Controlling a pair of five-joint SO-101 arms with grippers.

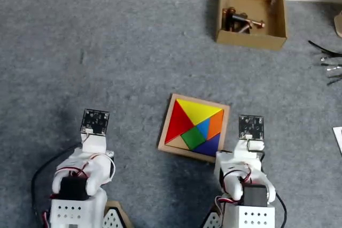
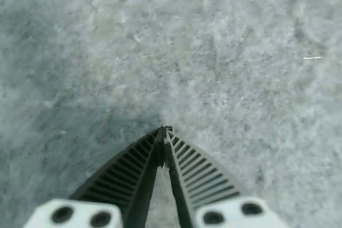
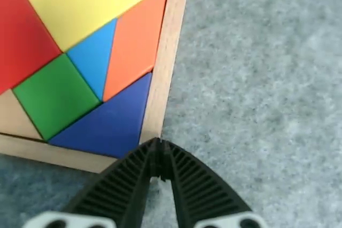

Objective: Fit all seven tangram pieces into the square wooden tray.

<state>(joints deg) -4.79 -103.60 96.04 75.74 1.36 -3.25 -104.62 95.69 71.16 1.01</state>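
Just ahead of the right gripper [image 3: 159, 153], whose fingers are pinched together on nothing, sits the square wooden tray [image 3: 172, 52]. All 7 tangram pieces [image 1: 197, 111] lie flush inside, the dark blue triangle [image 3: 109, 124] nearest. The left gripper [image 2: 163, 134], likewise clenched empty, rests over bare grey carpet [image 2: 214, 52]. Both look parked because the job seems finished.

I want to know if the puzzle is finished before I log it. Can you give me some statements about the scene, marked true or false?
1. All seven pieces lie inside the tray. True.
2. The right gripper holds the green square. False: the gripper is shut on nothing, and the green square lies in the tray.
3. The left gripper is shut above the carpet. True.
4. The yellow triangle lies loose on the carpet. False: it sits in the tray against the red triangle.
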